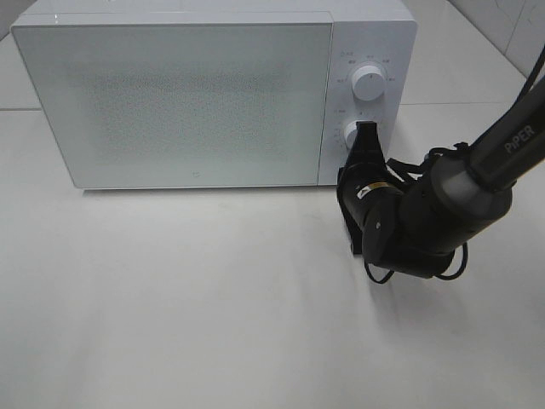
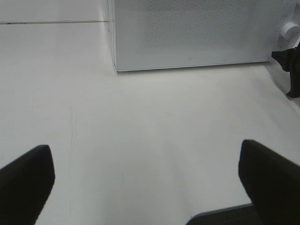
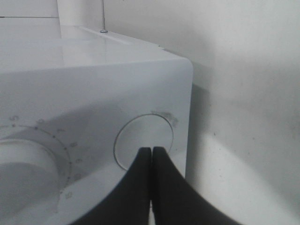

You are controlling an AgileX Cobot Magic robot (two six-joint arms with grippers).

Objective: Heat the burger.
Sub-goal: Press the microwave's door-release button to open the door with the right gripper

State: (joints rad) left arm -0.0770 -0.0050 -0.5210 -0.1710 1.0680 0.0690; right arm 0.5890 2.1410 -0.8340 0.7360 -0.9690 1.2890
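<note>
Only left wrist view shows the left hand [image 2: 145, 174] spread.

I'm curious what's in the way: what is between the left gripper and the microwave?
Nothing but bare white table between the left gripper and the microwave, as the left wrist view shows.
</note>
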